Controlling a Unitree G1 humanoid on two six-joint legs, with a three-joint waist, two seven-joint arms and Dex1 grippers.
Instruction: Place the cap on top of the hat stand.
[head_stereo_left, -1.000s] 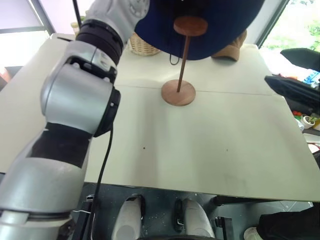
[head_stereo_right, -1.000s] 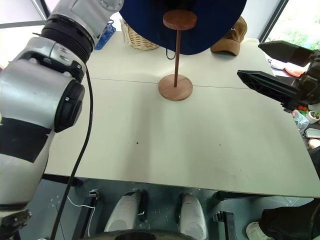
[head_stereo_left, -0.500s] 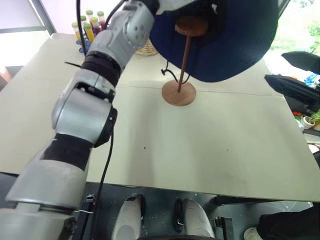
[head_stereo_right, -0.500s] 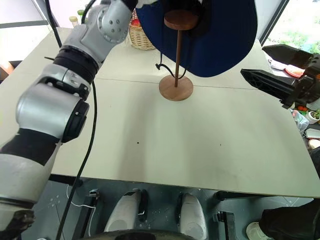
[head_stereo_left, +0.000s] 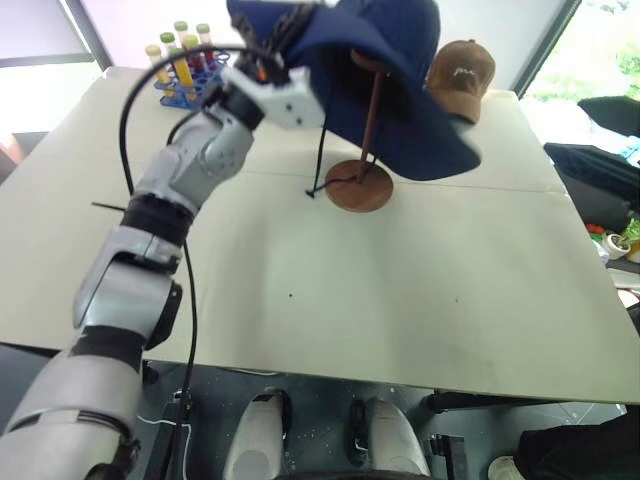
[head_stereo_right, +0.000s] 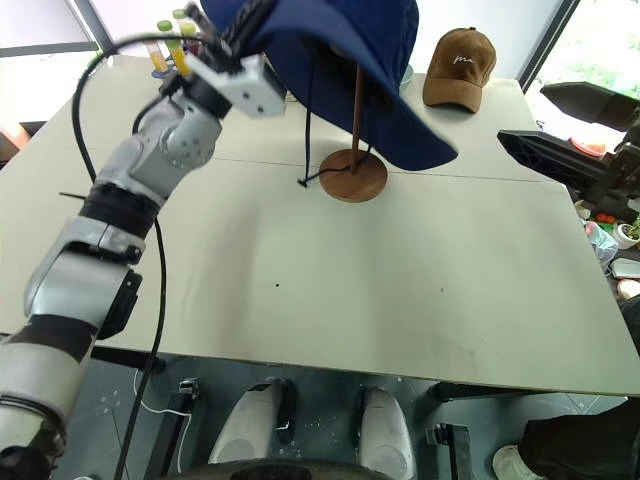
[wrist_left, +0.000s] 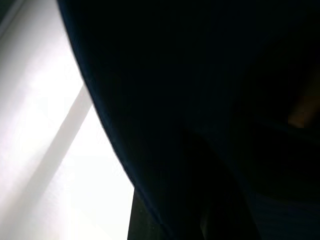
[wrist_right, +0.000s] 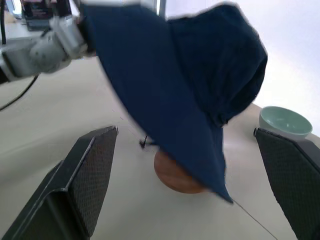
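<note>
Since a second before, the left arm had come down and the cap (head_stereo_right: 340, 60) had dropped with it from high above the hat stand (head_stereo_right: 355, 150) to drape over the stand's top, uncovering the brown baseball cap (head_stereo_right: 461, 68) behind the stand. The cap's crown sat over the stand's upper disc, tilted, with the wide brim sloping down on the stand's right side and its lower edge hanging just above the round base. The chin cord (head_stereo_right: 310, 170) dangled beside the pole, its end resting on the surface (head_stereo_right: 400, 280) just left of the base. The left end effector (head_stereo_right: 235, 30) was left of the stand, fingers pinched together on the brim's edge; the left wrist view showed dark fabric pressed close. The right end effector (wrist_right: 187, 175) stood well to the right of the stand, level, its two fingers wide apart and holding nothing, aimed toward the cap and base. A rack of test tubes (head_stereo_left: 180, 60) stood behind the left arm, left of the stand. A pale green bowl (wrist_right: 282, 122) sat beyond the stand.
</note>
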